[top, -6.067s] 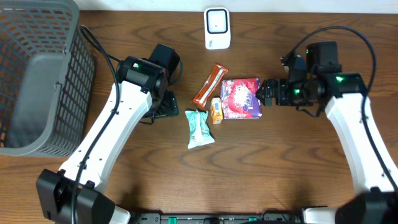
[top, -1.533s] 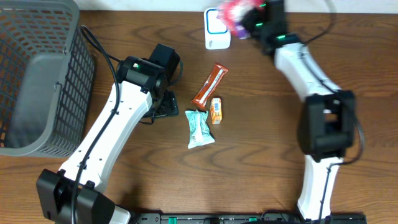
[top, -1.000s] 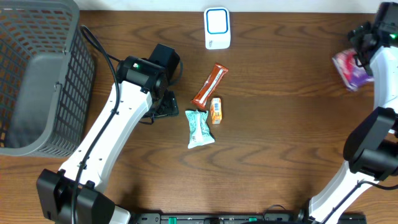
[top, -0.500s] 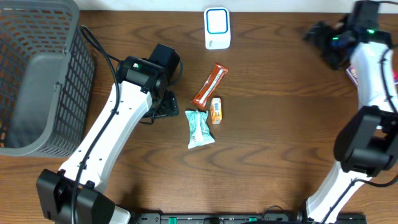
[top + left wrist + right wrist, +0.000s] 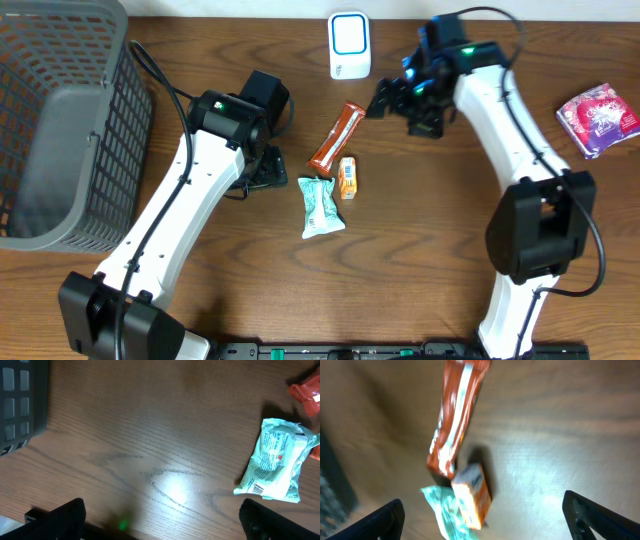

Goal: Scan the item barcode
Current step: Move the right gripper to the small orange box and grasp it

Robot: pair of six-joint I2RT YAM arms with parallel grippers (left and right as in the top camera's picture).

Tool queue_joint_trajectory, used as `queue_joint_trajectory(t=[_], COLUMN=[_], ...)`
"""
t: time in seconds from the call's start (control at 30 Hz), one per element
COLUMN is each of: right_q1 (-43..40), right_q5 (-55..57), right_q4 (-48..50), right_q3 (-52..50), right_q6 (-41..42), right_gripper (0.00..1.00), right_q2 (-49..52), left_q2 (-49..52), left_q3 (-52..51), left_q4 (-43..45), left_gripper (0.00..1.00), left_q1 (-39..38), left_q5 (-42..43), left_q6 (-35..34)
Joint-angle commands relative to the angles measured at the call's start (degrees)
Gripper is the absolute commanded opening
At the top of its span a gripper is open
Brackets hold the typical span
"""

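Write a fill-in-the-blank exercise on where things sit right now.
The pink packet lies near the table's ____ edge.
The wire basket stands at its ____ end.
The right arm holds its jaws ____, with nothing between them.
Missing words: right; left; open.

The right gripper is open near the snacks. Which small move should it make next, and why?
Probably lower the right gripper onto the small orange box and close. The jaws are open and empty, the box lies in line with them, and the pink packet already lies aside.
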Motion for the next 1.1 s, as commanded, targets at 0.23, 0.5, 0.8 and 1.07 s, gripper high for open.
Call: queue_joint_trajectory(t=[0.23,0.5,0.8,1.07], right_q1=[10.4,14.5,14.3,11.0], right_q5=[13.6,13.6,13.6,27.0], right_q4=[-3.5,5.9,9.9,-0.1], right_q3=[-3.7,-13.7,-16.9,-9.6], right_q6=[-0.7,1.0,2.7,2.1], right_gripper=[0.93,0.83,0.20,0.01], right_q2=[-0.5,-0.5,-0.8,-0.8], left_q2=[0.4,0.4,0.4,0.4], left_q3=[0.1,0.1,0.1,0.1], left_q4=[-0.4,-0.4,-0.4,-0.4], left_gripper=[0.98,0.98,0.98,0.98], left_q1=[0.0,0.0,0.0,0.0], left_q5=[-0.9,-0.9,-0.9,-0.9], left_q6=[-0.7,-0.7,-0.7,-0.7])
